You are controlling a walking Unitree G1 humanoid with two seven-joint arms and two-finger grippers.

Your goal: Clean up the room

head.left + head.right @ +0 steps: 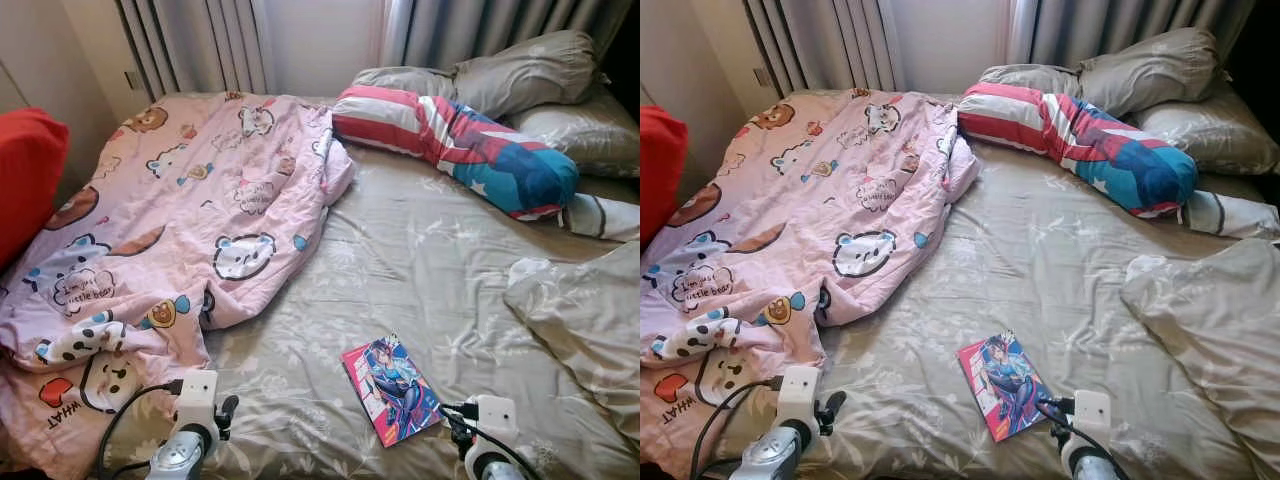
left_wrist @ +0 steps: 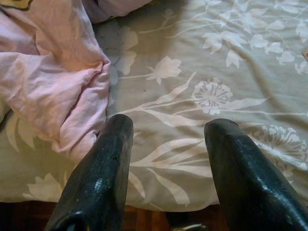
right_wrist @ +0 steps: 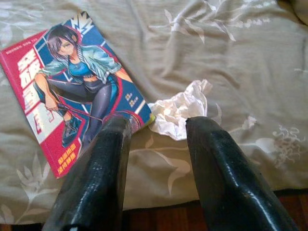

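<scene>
A red-edged comic book point(image 1: 392, 388) lies flat on the grey floral bedsheet point(image 1: 420, 260) near the bed's front edge. My right gripper point(image 3: 156, 122) hovers open just at the book's point(image 3: 72, 91) near corner, beside a crumpled white tissue point(image 3: 178, 110). A pink bear-print quilt point(image 1: 190, 220) is bunched over the bed's left half. My left gripper point(image 2: 168, 127) stands open over bare sheet, next to the quilt's crumpled edge point(image 2: 57, 91). Both grippers hold nothing.
A striped red, white and blue bolster point(image 1: 460, 145) and grey pillows point(image 1: 520, 75) lie at the head of the bed. A grey duvet point(image 1: 585, 320) is heaped on the right. A red cushion point(image 1: 25, 170) sits at far left. Curtains point(image 1: 200, 45) hang behind.
</scene>
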